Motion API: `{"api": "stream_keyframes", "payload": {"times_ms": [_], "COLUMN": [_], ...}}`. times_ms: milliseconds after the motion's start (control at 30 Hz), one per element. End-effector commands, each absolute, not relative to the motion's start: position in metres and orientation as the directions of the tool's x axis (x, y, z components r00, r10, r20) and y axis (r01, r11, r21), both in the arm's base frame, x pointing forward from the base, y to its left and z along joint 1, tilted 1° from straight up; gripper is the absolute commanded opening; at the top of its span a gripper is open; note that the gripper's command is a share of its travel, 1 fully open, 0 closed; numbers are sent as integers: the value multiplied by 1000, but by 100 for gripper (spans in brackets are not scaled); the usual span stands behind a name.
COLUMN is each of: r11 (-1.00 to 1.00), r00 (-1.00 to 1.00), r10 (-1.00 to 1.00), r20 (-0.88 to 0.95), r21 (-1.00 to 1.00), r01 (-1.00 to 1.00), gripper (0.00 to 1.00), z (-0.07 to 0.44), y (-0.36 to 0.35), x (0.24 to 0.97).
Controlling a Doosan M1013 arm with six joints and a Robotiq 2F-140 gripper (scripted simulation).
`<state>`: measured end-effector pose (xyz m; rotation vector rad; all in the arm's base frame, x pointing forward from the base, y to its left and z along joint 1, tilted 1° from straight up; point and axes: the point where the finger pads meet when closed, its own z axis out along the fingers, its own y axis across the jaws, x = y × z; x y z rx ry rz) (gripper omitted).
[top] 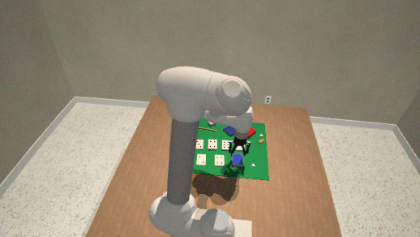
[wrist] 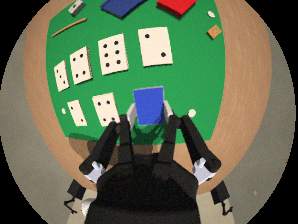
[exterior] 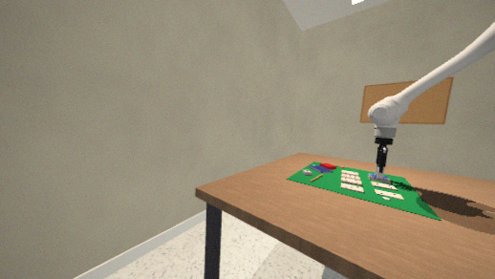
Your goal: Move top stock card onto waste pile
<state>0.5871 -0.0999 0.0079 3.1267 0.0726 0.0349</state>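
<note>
The green mat (top: 236, 152) holds face-up cards in two rows. The blue-backed top card (wrist: 149, 106) of the stock (top: 237, 160) sits between my fingertips. My gripper (wrist: 149, 107) points straight down and is shut on that card's two long edges, at or just above the stock; a pale edge of the pile shows under it. The waste pile (wrist: 105, 108), a face-up card with several pips, lies just left of the stock in the near row, and also shows in the top view (top: 219, 160). In the exterior view the gripper (exterior: 380, 173) stands over the mat's far edge.
Another near-row card (top: 201, 159) lies left of the waste. The far row has four face-up cards (wrist: 154, 46).
</note>
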Motion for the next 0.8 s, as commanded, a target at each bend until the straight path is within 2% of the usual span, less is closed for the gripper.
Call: {"api": "stream_keyframes", "payload": {"times_ms": [0,367,767], "r11": [-998,-998,-998], "r00": [998,998,998], "r10": [53,53,53], "r20": [18,18,18], "r21": [18,18,18], "r01": [53,53,53], "gripper": [43,43,43], "z": [18,40,42], "y": [-98,-97,-97], "x": [585,585,585]}}
